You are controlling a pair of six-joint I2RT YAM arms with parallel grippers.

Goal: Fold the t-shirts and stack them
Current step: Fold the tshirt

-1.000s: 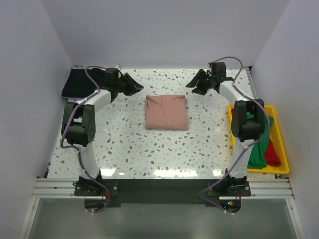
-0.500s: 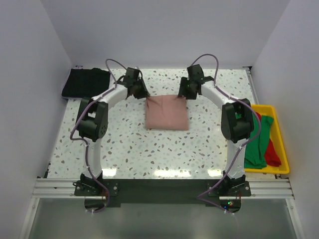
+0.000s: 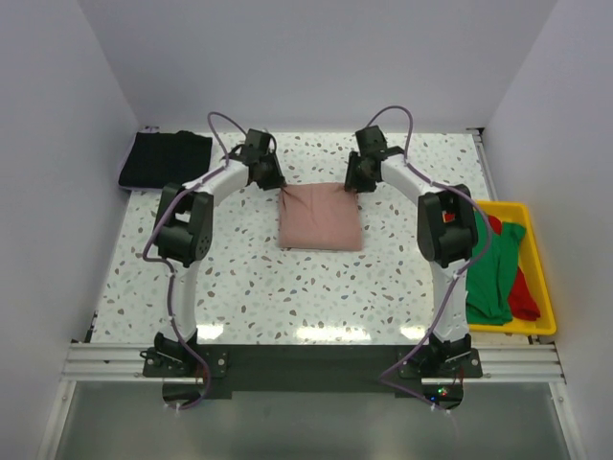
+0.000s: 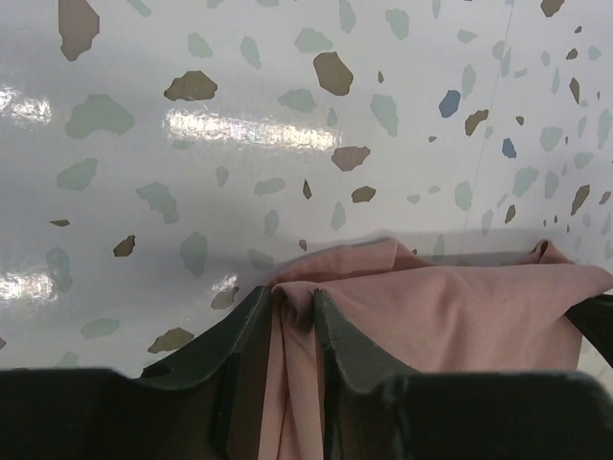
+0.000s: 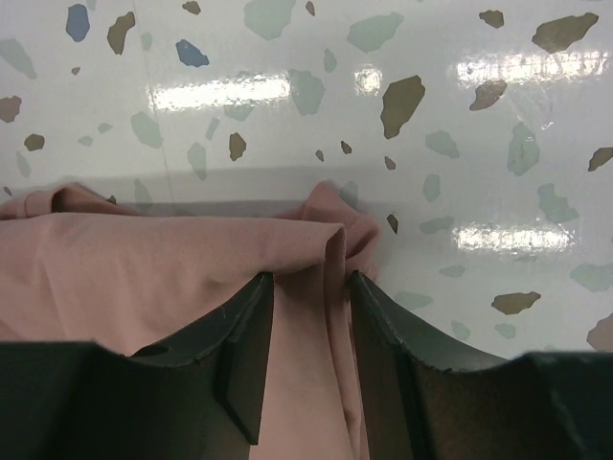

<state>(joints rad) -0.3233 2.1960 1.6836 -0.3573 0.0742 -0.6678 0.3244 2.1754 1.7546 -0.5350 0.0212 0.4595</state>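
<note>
Pinching pink t-shirt [image 3: 321,218] corner, left end effector [image 4: 292,299]; right end effector [image 5: 305,283] ajar astride another; black t-shirt [image 3: 165,158], yellow bin [image 3: 517,329] aside.

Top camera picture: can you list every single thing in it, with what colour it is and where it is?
pink t-shirt: one, dusty pink, folded, middle of the table
black t-shirt: one, black, table's far left corner
green t-shirt: one, green, in the bin
red t-shirt: one, red, in the bin beside the green one
bin: one, yellow, table's right edge
table: one, white with speckles
left arm: one, white and black, reaching from the near left
right arm: one, white and black, reaching from the near right
left jaws: one pair, black, pinching the pink t-shirt's far left corner
right jaws: one pair, black, apart around its far right corner
</note>
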